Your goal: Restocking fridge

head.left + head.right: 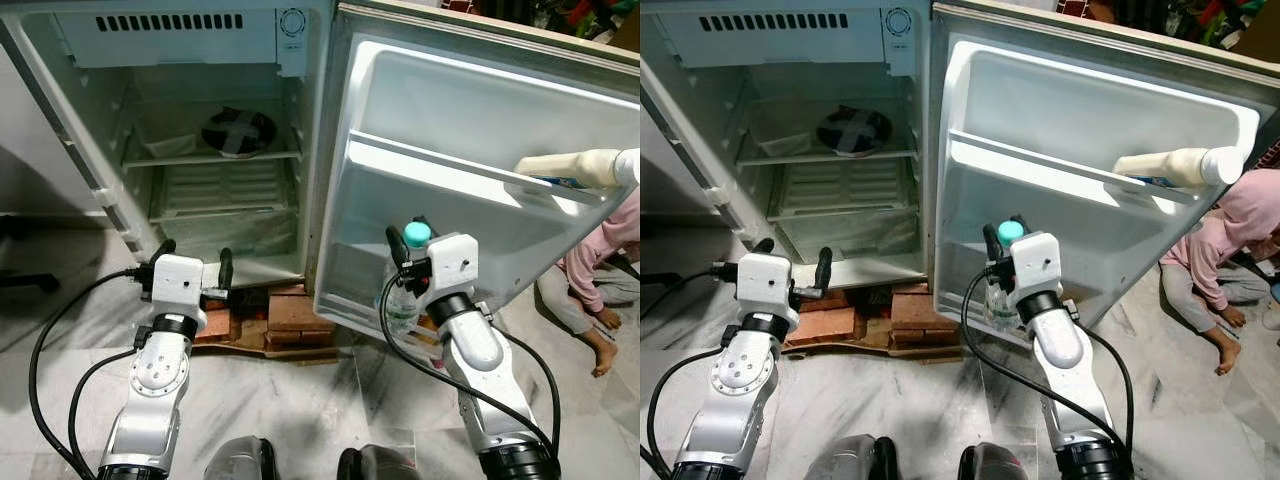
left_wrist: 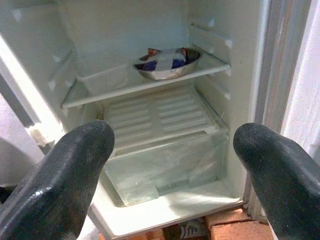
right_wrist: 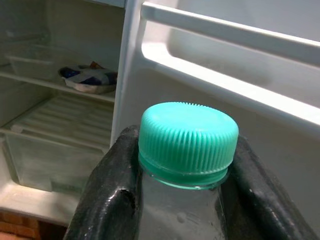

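A: Floor? 
B: Pale marble floor (image 1: 300, 400), grey veins. Red bricks (image 1: 290, 310) on cardboard (image 1: 300, 345).
A: Else? 
B: Person (image 1: 605, 270) sitting at right, pink clothing. Even light.

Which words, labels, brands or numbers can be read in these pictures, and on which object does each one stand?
None can be read.
White bottle lying on the door shelf: blue label, too blurred.
Fridge dial: markings too small.
Green-capped bottle in the right tool: no text visible.
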Controlling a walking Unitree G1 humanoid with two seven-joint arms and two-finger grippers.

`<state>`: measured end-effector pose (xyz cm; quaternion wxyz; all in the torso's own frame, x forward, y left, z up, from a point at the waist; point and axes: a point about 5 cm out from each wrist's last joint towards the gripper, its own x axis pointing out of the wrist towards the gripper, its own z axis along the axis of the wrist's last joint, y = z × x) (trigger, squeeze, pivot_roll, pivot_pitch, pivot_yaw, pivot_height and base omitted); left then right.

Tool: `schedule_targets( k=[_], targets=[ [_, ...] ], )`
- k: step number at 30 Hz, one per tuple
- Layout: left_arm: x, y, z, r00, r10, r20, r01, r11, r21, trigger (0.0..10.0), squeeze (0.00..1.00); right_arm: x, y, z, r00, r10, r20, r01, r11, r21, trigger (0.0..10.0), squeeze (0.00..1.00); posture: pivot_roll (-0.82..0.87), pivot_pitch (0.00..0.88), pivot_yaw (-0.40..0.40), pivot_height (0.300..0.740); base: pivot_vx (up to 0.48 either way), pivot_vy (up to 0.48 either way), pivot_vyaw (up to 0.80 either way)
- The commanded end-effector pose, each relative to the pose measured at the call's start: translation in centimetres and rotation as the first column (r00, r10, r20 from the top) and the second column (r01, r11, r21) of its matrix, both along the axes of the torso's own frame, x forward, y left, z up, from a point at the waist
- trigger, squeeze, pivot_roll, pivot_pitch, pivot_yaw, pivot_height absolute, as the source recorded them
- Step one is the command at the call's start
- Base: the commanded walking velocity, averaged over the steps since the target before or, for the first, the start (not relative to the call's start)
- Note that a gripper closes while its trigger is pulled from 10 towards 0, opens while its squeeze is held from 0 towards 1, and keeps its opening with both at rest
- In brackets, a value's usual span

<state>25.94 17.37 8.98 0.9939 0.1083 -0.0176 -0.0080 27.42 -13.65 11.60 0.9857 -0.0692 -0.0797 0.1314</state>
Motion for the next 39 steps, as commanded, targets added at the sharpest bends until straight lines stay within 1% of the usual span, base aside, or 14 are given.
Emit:
schedule_targets(
  k=[1, 8, 18, 25, 29, 34, 39],
  targets=[
    [-0.1, -0.2, 0.4, 1.0, -0.018, 0.017, 0.018, 1.0, -0.001, 10.0, 0.0, -0.1, -0.1, 0.3, 1.0, -0.002, 0.018, 0.002, 1.0, -0.005, 10.0, 0.0, 0.1, 0.102, -0.049, 0.74, 0.266, 0.0, 0.0],
    [-0.1, -0.4, 0.3, 1.0, -0.025, 0.018, 0.025, 1.0, -0.011, 10.0, 0.0, 0.0, -0.3, 0.3, 1.0, -0.001, 0.012, 0.001, 1.0, -0.01, 10.0, 0.0, 0.1, 0.104, -0.051, 0.74, 0.036, 0.0, 0.0],
    [-0.3, -0.2, 0.1, 1.0, -0.013, 0.009, 0.013, 1.0, -0.014, 10.0, 0.0, -0.2, 0.1, 0.1, 0.999, 0.037, -0.003, -0.037, 0.999, 0.01, 10.0, 0.0, 0.1, 0.11, -0.053, 0.74, 0.308, 0.0, 0.0],
    [-0.4, -0.3, -0.1, 1.0, -0.007, 0.003, 0.007, 1.0, -0.015, 10.0, 0.0, -0.3, 0.4, 0.0, 0.998, 0.058, -0.012, -0.058, 0.998, 0.022, 10.0, 0.0, 0.09, 0.115, -0.056, 0.74, 0.0, 0.0, 0.0],
    [-0.6, -0.3, -0.2, 1.0, -0.004, 0.001, 0.004, 1.0, -0.013, 10.0, 0.0, -0.3, 0.4, 0.0, 0.998, 0.061, -0.011, -0.061, 0.998, 0.024, 10.0, 0.0, 0.09, 0.117, -0.055, 0.725, 0.0, 0.0, 0.0],
    [-1.1, -0.2, -0.4, 1.0, 0.001, -0.006, -0.001, 1.0, -0.005, 10.0, 0.0, -0.4, 0.5, 0.1, 0.998, 0.068, -0.009, -0.068, 0.997, 0.039, 10.0, 0.0, 0.09, 0.114, -0.054, 0.685, 0.0, 0.0, 0.0],
    [-1.0, -0.3, -0.3, 1.0, 0.001, -0.004, -0.001, 1.0, -0.007, 10.0, 0.0, -0.3, 0.7, 0.2, 0.997, 0.076, -0.005, -0.075, 0.996, 0.045, 10.0, 0.0, 0.09, 0.115, -0.053, 0.66, 0.0, 0.0, 0.0]
  ],
)
